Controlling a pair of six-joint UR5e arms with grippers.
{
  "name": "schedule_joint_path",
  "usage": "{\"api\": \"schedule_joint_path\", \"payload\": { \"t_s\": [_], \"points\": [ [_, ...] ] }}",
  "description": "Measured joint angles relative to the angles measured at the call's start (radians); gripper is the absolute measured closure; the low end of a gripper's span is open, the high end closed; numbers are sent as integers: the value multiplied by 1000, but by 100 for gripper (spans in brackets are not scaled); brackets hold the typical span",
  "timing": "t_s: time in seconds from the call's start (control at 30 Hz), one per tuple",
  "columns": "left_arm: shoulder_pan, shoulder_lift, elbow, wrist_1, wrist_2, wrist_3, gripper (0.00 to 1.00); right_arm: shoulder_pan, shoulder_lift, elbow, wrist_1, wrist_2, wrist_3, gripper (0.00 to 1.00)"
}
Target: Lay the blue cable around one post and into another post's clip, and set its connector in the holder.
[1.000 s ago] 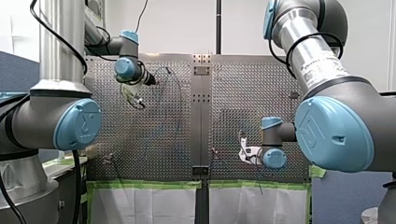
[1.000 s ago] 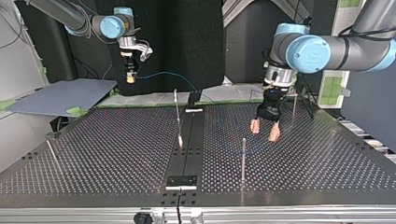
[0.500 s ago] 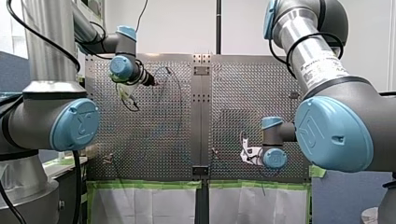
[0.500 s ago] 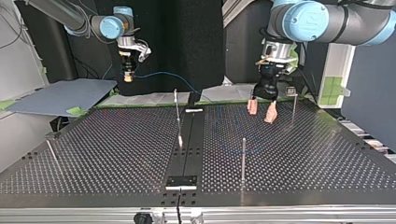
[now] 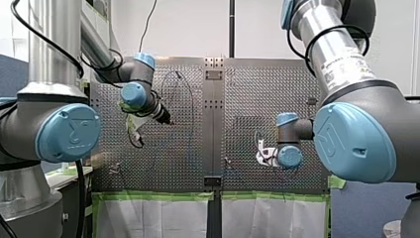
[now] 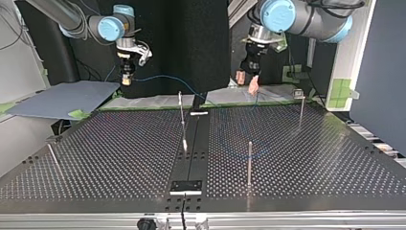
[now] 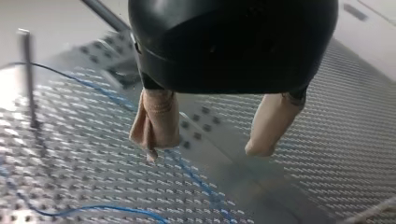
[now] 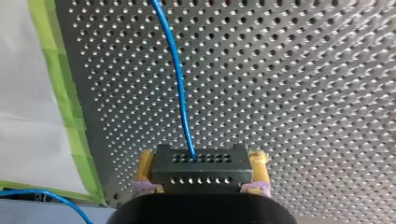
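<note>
Leaving the middle of a small black rectangular connector (image 8: 201, 168), the thin blue cable (image 8: 180, 88) runs almost straight ahead of my right gripper (image 8: 201, 163). It has a soft bend, and its long axis points away over the plate. The connector is a matt block with rows of small round holes, and its long side lies across, from one finger to the other. The yellow pads (image 8: 145, 169) press on both short ends of the block, so this gripper is clamped on the connector and holds it above the table.

Under it is the grey perforated metal table (image 8: 303, 93), shiny and full of regular holes. A strip of green tape (image 8: 70, 107) runs along its edge, with white paper (image 8: 28, 116) beyond. In the top view this gripper hangs at the far left, and the cable goes from it to the right in a low arc toward the far middle of the plate.

My left gripper (image 7: 208, 140) has a black rounded body and two soft beige pads (image 7: 156, 116). The pads stand clearly apart with nothing between them. It hovers over the table, and another part of the blue cable lies flat on the holes below it, passing slantwise under the pads. A thin upright metal post (image 7: 27, 79) stands beside, near the cable. In the top view this gripper is at the far side, right of the middle.
</note>
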Motion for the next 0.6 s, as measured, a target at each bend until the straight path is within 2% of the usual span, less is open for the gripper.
{"api": "schedule_joint_path", "payload": {
  "t_s": [0.2,0.4,0.6],
  "points": [
    [-58,-21,-58,57,-58,58,0,7,-61,0,58,-3,-2,100],
    [-110,-48,-111,109,-110,110,0,19,-95,0,77,-15,-3,100],
    [-161,-93,-148,160,-99,161,0,30,-98,0,80,-27,-2,100]
  ]
}}
